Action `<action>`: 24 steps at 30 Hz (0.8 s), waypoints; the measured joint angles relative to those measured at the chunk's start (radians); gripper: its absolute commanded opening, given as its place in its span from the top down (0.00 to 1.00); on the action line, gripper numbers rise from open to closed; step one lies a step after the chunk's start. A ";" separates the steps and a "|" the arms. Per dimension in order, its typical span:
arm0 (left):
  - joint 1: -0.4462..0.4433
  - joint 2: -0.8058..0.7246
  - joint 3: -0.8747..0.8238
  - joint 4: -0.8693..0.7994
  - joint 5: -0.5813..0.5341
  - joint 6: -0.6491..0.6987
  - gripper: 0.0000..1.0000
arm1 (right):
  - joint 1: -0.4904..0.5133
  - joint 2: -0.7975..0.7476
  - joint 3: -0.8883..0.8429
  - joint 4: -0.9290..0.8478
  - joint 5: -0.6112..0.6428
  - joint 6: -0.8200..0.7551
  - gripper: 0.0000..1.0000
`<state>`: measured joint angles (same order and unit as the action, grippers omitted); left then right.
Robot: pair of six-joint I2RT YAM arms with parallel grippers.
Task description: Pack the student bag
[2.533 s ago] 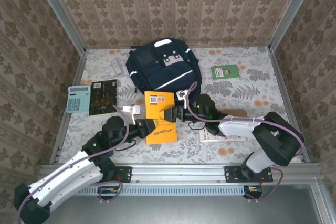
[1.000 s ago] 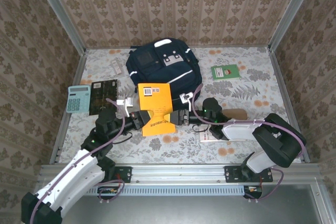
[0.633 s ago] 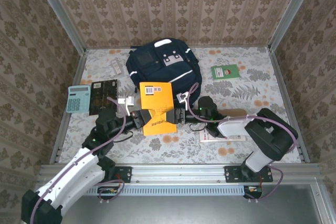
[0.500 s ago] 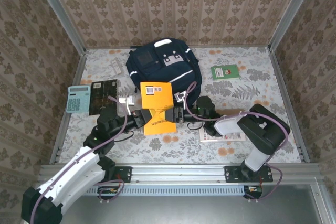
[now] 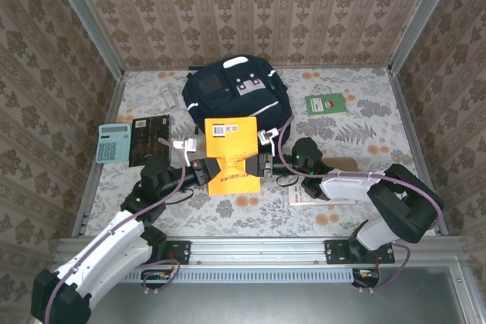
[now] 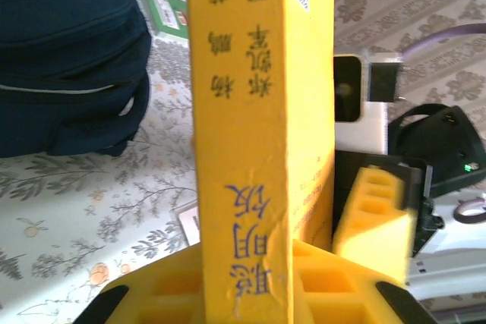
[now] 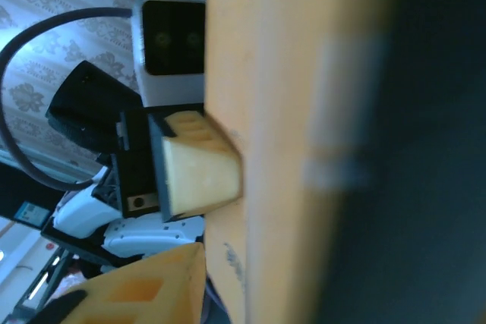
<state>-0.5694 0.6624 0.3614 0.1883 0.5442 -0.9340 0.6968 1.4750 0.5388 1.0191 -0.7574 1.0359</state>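
Far back on the desk (image 5: 364,130), dead centre: student bag (image 5: 235,96), lying flat. Just in front: orange book (image 5: 231,158). Pinching the book's left side: left end effector (image 5: 200,169). Straddling the right side: right end effector (image 5: 262,165), can't tell whether clamped. Off by the left wall: calculator (image 5: 114,143).

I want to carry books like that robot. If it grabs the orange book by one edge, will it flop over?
Probably not: the orange book looks thick and sits straight with the left end effector pinching its spine. That thickness suggests it is fairly heavy. Its smooth cover might slip.
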 measured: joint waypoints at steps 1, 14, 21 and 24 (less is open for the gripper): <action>0.001 0.005 0.005 0.000 0.007 0.003 1.00 | -0.002 -0.005 -0.002 -0.015 0.004 -0.008 0.91; 0.014 0.096 0.174 -0.211 -0.080 0.163 0.42 | -0.053 -0.316 -0.107 -0.338 0.211 -0.117 1.00; -0.015 0.279 0.315 -0.322 -0.253 0.285 0.41 | -0.111 -0.710 -0.166 -0.695 0.509 -0.185 1.00; -0.088 0.405 0.398 -0.363 -0.366 0.349 0.44 | -0.139 -0.864 -0.177 -0.848 0.631 -0.198 1.00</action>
<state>-0.6571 1.0676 0.7593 -0.1749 0.1780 -0.5850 0.5575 0.6109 0.3622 0.1711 -0.1268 0.8375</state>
